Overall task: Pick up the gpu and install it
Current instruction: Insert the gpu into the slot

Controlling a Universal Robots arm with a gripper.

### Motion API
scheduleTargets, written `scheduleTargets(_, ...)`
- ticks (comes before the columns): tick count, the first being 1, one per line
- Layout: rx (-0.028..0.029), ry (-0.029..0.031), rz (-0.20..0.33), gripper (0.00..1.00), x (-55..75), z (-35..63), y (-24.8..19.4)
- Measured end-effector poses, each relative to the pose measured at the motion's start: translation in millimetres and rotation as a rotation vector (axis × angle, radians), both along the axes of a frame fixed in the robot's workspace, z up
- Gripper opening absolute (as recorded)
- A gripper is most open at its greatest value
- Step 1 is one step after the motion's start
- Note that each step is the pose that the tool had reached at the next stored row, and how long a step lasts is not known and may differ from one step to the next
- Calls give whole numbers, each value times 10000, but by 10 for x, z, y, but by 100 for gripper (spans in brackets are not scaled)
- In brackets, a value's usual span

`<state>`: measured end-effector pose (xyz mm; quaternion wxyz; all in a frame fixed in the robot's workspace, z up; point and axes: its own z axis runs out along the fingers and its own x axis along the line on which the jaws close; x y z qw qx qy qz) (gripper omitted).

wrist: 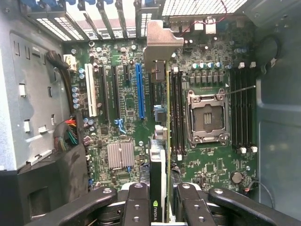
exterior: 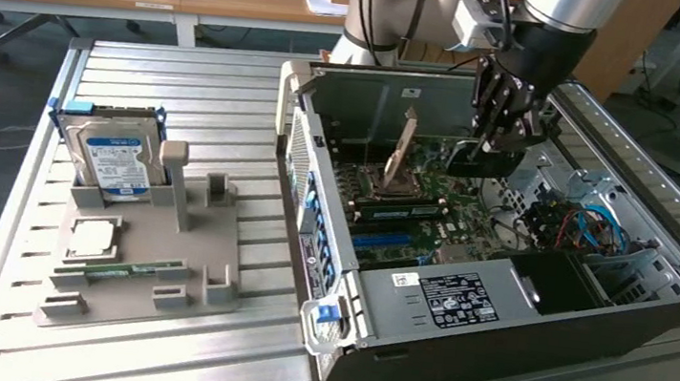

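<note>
Clamping the long edge of the thin green-and-dark gpu card (wrist: pixel 159 162), the black claw (wrist: pixel 162 205) is clenched on it, hanging it edge-down inside the open dark computer case (exterior: pixel 512 364), above the green motherboard (wrist: pixel 128 101). It looks light, stiff and fragile: bare board edges suit gripping, and the silver end bracket (wrist: pixel 160 44) lies farthest.

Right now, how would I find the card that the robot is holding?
Find the big open computer case on the metal table. Over its green board, the robot's fingers pinch a thin card standing on edge. It alone has a bent silver bracket at one end and is not yet plugged in.
</note>
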<state>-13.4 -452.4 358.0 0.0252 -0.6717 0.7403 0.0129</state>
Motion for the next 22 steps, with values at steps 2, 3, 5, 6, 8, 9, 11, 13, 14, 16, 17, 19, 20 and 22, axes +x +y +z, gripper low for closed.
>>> scheduleTargets(2,-2,1,0,27,0,0,0)
scheduleTargets(3,-2,1,0,27,0,0,0)
scheduleTargets(5,13,-1,-1,27,-6,-9,0)
scheduleTargets(6,19,-1,4,27,-14,-16,0)
scheduleTargets(8,19,0,12,27,-34,-38,0)
scheduleTargets(9,20,0,19,27,-41,-53,0)
scheduleTargets(11,20,0,53,27,-45,-83,-2)
scheduleTargets(13,18,1,98,27,-46,-99,-3)
scheduleTargets(14,15,1,110,27,-47,-100,-3)
scheduleTargets(16,13,2,114,27,-47,-100,-3)
scheduleTargets(17,15,2,115,27,-47,-101,-3)
scheduleTargets(19,16,1,114,27,-47,-102,-3)
scheduleTargets(20,16,1,115,27,-47,-102,-3)
scheduleTargets(22,16,0,115,27,-47,-103,-3)
